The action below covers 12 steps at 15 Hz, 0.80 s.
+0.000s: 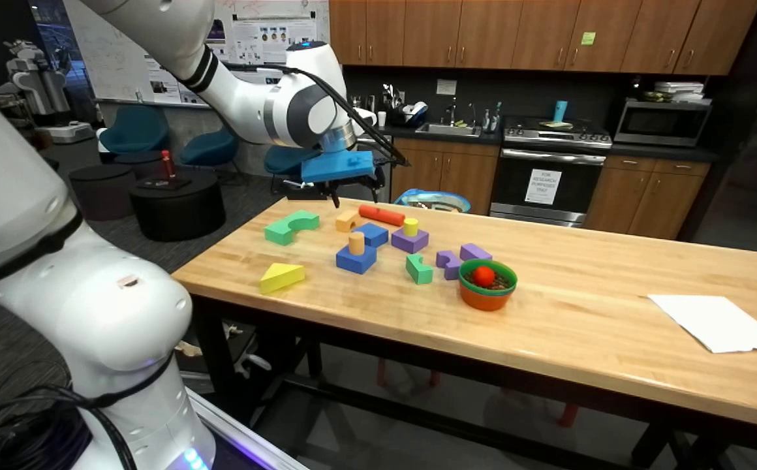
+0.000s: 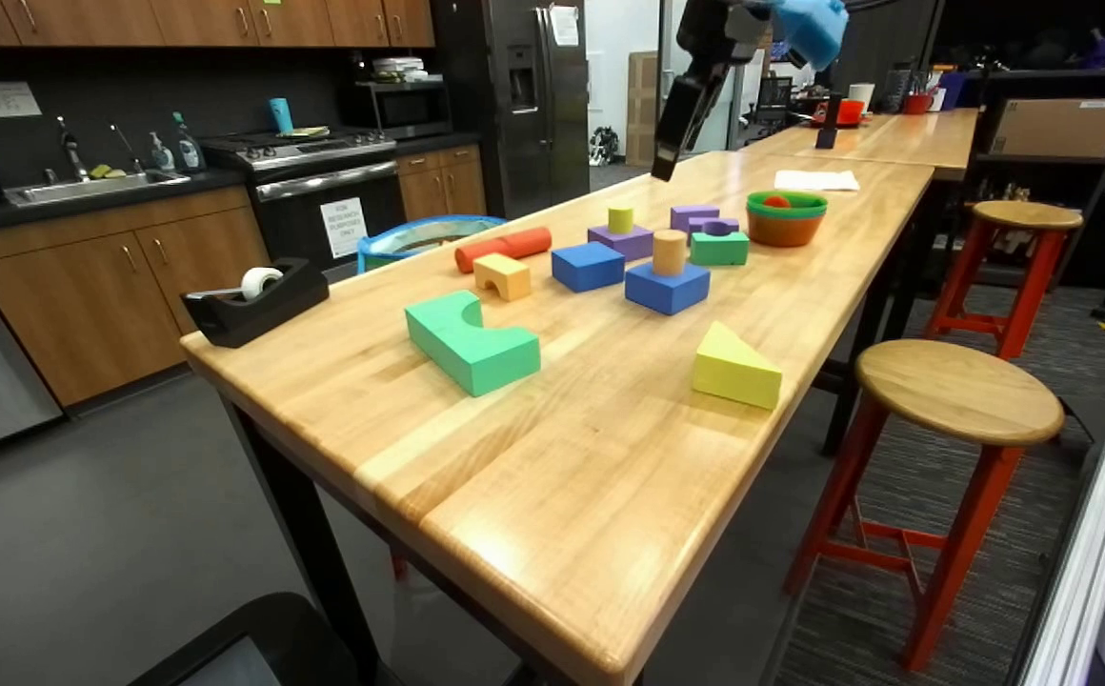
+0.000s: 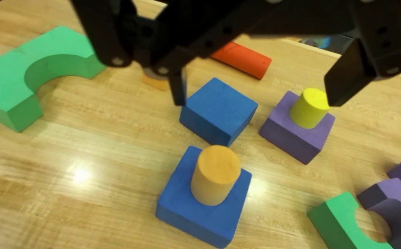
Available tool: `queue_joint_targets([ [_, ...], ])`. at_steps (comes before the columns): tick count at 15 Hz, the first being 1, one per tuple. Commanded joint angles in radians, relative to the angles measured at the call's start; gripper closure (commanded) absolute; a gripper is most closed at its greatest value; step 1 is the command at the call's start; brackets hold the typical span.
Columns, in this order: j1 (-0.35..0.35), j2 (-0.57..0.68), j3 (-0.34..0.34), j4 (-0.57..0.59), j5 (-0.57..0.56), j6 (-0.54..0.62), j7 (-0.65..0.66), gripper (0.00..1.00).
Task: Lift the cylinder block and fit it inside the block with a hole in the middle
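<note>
The orange-yellow cylinder block [image 3: 215,174] stands upright at the middle of the blue block with a hole [image 3: 176,199]. Its lower end meets the blue top face, so the hole is hidden and I cannot tell how deep it sits. Both exterior views show the cylinder block [image 1: 356,243] [image 2: 669,252] and the holed blue block [image 1: 356,262] [image 2: 667,290] on the table. My gripper [image 3: 259,103] is open, its fingers wide apart with nothing between them. In an exterior view the gripper [image 1: 356,196] hangs above the table, higher than the blocks and apart from them.
A solid blue block [image 3: 217,107] lies close behind the holed one. A yellow cylinder [image 3: 307,112] stands on a purple block [image 3: 292,138]. A red bar [image 3: 243,60], green arches [image 3: 7,83] [image 1: 419,269], a yellow wedge [image 1: 282,277] and a bowl [image 1: 487,300] are also on the table.
</note>
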Motion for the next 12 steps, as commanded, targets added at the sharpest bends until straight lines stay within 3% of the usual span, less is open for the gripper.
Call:
queue_joint_targets([
  [1,-0.072,-0.066,0.040,-0.045,-0.104,0.007,0.168,0.00],
  [6,-0.128,-0.101,0.047,-0.053,-0.164,-0.084,0.294,0.00],
  [12,-0.083,-0.142,-0.063,-0.043,-0.038,-0.264,0.143,0.00],
])
